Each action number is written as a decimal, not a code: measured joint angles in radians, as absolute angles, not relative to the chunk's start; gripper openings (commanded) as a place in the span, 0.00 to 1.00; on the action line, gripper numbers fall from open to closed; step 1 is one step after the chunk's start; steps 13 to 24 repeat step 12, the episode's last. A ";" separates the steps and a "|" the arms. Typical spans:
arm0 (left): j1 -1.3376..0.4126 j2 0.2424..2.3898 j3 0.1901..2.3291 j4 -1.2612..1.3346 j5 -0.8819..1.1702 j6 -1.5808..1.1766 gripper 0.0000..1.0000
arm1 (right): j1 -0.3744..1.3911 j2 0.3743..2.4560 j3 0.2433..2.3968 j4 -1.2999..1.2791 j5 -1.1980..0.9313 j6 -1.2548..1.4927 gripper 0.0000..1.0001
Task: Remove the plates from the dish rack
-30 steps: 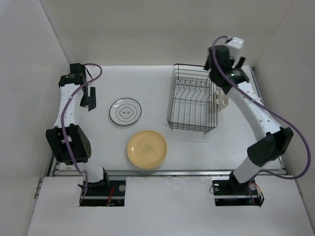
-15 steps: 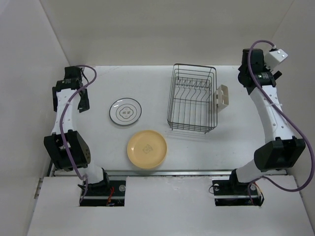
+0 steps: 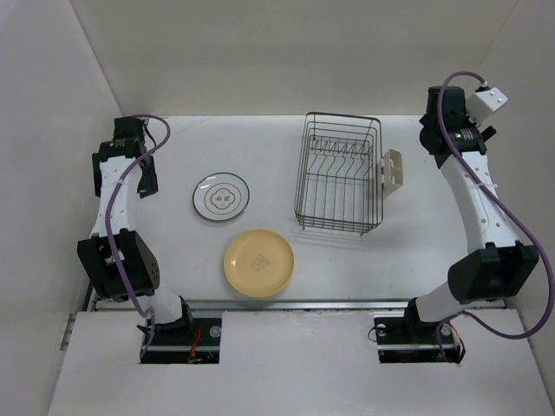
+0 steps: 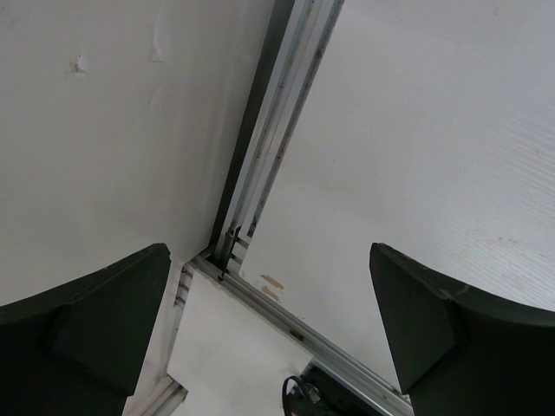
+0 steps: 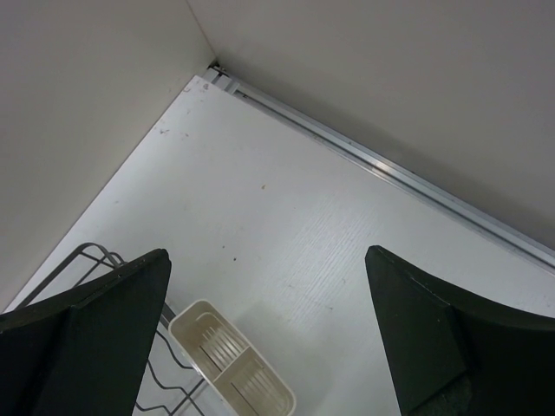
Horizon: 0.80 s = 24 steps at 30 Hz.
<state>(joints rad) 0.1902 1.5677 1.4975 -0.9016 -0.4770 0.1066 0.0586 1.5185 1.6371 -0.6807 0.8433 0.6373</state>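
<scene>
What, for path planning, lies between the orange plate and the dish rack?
Nothing; the top view shows bare table between orange plate and dish rack.

I see plain white walls (image 3: 260, 52) boxing in the white table (image 3: 260, 143) on three sides, aluminium rail (image 4: 270, 130) along its edges, light even.

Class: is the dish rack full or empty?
Empty: the dish rack shows only bare prongs; the white plate and yellow plate lie outside it.
</scene>
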 measured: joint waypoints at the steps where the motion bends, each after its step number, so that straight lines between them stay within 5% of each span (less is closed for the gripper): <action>1: 0.190 1.568 1.497 -0.902 -0.477 0.106 1.00 | 0.059 1.518 1.636 -0.681 0.842 0.637 1.00; 24: 0.190 1.568 1.497 -0.902 -0.476 0.106 1.00 | 0.059 1.518 1.625 -0.680 0.833 0.637 1.00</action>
